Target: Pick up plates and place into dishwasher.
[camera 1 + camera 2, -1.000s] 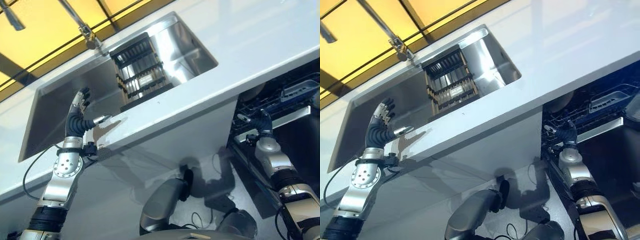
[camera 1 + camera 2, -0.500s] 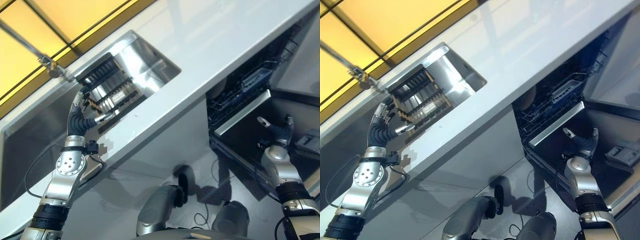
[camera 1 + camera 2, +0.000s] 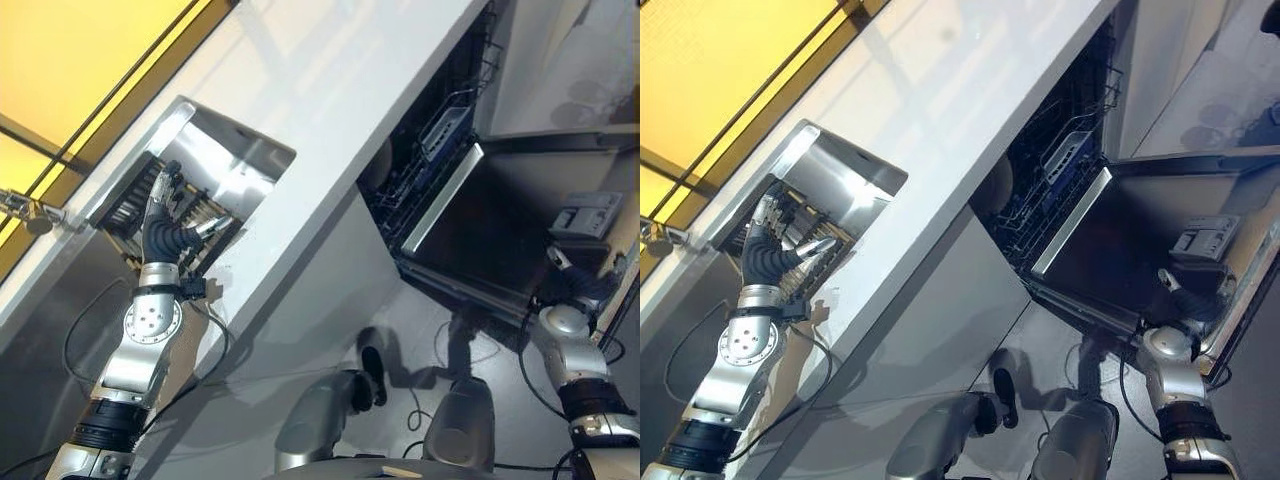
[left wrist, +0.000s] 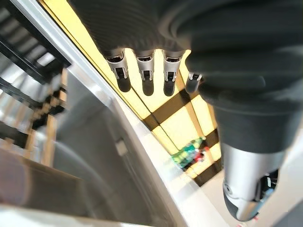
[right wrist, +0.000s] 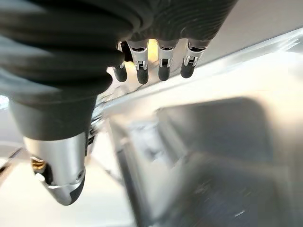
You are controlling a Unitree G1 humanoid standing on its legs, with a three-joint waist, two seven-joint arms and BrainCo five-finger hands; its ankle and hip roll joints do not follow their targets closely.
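Since earlier, left hand (image 3: 163, 222) reached the sink's (image 3: 235, 165) dark rack (image 3: 135, 205), right hand (image 3: 580, 292) left the dishwasher (image 3: 440, 150); both spread, empty.

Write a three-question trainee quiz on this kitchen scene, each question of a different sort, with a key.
1. True or false: the robot's left hand is curled round a plate.
2. Multiple choice: the flat dark dishwasher door is (A) shut, (B) folded down open, (C) missing.
3. Short answer: what stands inside the stainless steel sink, right by the left hand?

Key
1. False. Its fingers are straight and hold nothing; it is raised over the sink.
2. B. The blue-wired dishwasher rack shows behind it, and the right hand, open and empty, is raised at the door's outer edge.
3. A black slotted dish rack.
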